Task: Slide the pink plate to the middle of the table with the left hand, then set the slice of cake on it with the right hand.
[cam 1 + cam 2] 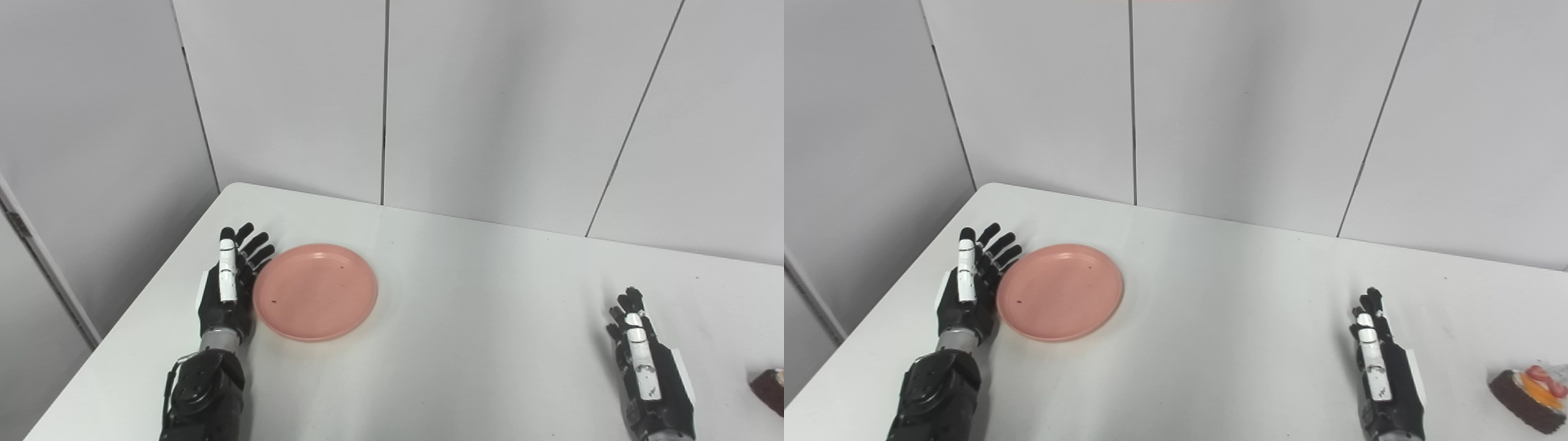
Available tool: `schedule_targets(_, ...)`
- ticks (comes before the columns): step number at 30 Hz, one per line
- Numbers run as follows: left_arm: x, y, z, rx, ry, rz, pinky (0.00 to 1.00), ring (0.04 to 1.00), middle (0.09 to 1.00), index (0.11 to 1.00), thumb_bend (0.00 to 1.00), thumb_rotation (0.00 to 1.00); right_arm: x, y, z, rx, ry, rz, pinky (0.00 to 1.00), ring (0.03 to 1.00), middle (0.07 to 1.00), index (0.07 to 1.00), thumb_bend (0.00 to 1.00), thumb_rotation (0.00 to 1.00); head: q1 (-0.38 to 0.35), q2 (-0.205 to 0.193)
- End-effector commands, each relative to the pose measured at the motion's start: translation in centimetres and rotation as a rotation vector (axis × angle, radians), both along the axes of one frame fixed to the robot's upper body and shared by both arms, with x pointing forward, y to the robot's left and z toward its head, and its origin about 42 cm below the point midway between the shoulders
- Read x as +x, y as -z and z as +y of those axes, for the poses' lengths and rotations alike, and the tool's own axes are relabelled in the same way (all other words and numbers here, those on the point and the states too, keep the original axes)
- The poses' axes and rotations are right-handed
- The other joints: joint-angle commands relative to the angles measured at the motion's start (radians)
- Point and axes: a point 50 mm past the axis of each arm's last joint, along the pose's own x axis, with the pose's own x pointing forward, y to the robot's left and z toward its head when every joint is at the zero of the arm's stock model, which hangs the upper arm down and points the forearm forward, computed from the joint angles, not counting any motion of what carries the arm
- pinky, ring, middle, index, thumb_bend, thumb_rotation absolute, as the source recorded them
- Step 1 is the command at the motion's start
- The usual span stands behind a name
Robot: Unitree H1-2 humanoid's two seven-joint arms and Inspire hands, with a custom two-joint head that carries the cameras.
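While the pink plate (pixel 315 291) sits left of centre in the frame on the white table (pixel 465 306), I have my left hand (pixel 228 285) standing edge-on against its left rim, fingers straight and spread, holding nothing. The plate looks light, stiff and smooth, so I expect it to glide; I would push low on the rim. My right hand (pixel 1381 367) waits at the lower right, fingers extended, empty. The slice of cake (pixel 1530 390) lies at the far right edge; it looks soft, so I'd grip its sides gently.
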Motion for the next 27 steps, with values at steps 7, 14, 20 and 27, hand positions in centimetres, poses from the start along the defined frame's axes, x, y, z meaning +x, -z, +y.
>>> schedule_targets(7,-0.3,-0.6,-3.2,0.016,0.036,-0.053,0.75,0.77,0.779,0.78,0.7,0.99,0.7,-1.7,0.3,-0.025,-0.002,-0.059,1.0,0.977,0.996,1.0,0.43,0.88,0.0,0.002)
schedule_targets(14,0.2,-0.7,-5.8,-0.028,0.082,-0.055,0.75,0.783,0.796,0.787,0.7,0.97,0.8,-1.5,0.3,-0.007,-0.004,-0.063,1.0,0.977,0.999,1.0,0.43,0.83,-0.041,0.005)
schedule_targets(20,1.0,-0.2,-8.3,0.012,0.105,-0.037,0.74,0.763,0.773,0.776,0.67,1.0,1.0,-1.0,0.3,-0.027,0.0,-0.064,1.0,0.961,0.988,1.0,0.46,0.81,-0.081,0.008)
schedule_targets(27,2.3,1.3,-12.1,-0.03,0.144,-0.034,0.74,0.767,0.779,0.781,0.67,0.98,1.3,-0.5,0.6,-0.028,-0.003,-0.066,0.99,0.95,0.983,0.998,0.5,0.81,-0.131,0.016)
